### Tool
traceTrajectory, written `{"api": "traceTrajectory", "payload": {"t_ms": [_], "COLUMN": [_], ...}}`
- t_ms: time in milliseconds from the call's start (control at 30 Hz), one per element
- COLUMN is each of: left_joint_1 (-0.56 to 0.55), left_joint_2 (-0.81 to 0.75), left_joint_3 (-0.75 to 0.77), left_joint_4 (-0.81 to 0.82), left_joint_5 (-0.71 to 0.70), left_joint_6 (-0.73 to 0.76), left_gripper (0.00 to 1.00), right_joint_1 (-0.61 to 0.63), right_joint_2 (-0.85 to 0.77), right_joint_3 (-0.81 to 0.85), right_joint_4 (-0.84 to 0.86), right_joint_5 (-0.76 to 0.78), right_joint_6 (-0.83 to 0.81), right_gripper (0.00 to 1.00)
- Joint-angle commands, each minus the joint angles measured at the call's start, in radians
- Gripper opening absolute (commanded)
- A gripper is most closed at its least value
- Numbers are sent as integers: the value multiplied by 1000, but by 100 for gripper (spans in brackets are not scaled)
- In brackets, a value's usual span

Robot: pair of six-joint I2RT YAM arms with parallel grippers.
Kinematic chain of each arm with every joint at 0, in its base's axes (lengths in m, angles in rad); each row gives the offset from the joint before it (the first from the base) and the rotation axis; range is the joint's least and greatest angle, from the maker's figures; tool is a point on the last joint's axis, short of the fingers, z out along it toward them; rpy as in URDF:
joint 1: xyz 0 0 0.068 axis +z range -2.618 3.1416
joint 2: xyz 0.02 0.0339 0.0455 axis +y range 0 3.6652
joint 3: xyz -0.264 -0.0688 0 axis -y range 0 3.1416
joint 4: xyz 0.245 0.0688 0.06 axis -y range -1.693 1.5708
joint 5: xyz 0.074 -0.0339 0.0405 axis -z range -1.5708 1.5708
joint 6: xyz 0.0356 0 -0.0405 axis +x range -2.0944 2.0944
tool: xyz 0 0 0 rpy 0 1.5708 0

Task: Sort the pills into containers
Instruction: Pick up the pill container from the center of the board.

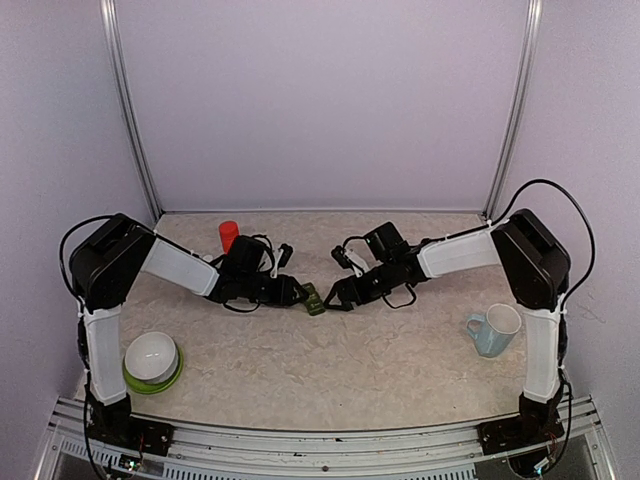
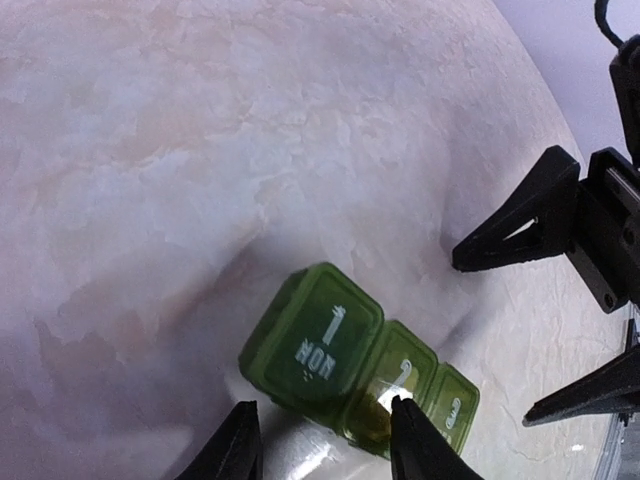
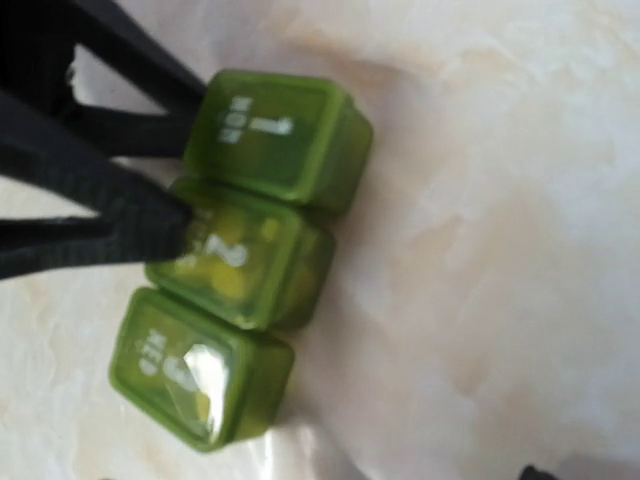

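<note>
We judged lid-opening in hand: the containers (image 1: 316, 299) lay midway between the bench (image 1: 300, 370) side edges, left pincer (image 2: 325, 415) part-open astride them, unclamped, right pincer (image 2: 492, 340) wide and empty, needing next a careful lid-edge nudge.

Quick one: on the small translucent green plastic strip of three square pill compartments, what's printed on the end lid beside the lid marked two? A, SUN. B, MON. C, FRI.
B: on the green pill strip, the end lid beside the 2 reads MON with a 1, legible in both wrist views.
</note>
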Motion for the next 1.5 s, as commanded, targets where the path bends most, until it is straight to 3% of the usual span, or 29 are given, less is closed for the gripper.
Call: {"api": "traceTrajectory", "payload": {"t_ms": [0,300,433,633,867,1067,1167,1333,1467], "left_joint_1": [-23,-52,-35,-2,15,20,21,23,27], "left_joint_2": [-74,-147,-209,-317,-395,-411,-410,-412,-407], "left_joint_3": [-51,-107,-166,-257,-313,-329,-336,-347,-349], "left_joint_4": [30,49,63,77,69,74,82,89,94], "left_joint_5": [7,-26,-89,-154,-229,-247,-246,-247,-246], "left_joint_6": [-37,-51,-87,-112,-122,-127,-132,-132,-135], "left_gripper": [43,43,48,67,90,98,99,99,99], "right_joint_1": [21,61,93,137,198,227,228,230,231], "right_joint_2": [-43,-32,2,44,113,167,177,189,201], "right_joint_3": [-38,-10,62,135,216,272,272,273,269], "right_joint_4": [26,42,2,-45,-126,-178,-169,-166,-138], "right_joint_5": [19,79,154,223,375,517,544,608,646], "right_joint_6": [-25,-43,-34,-30,-42,-60,-67,-93,-107], "right_gripper": [85,87,90,98,100,100,96,79,77]}}
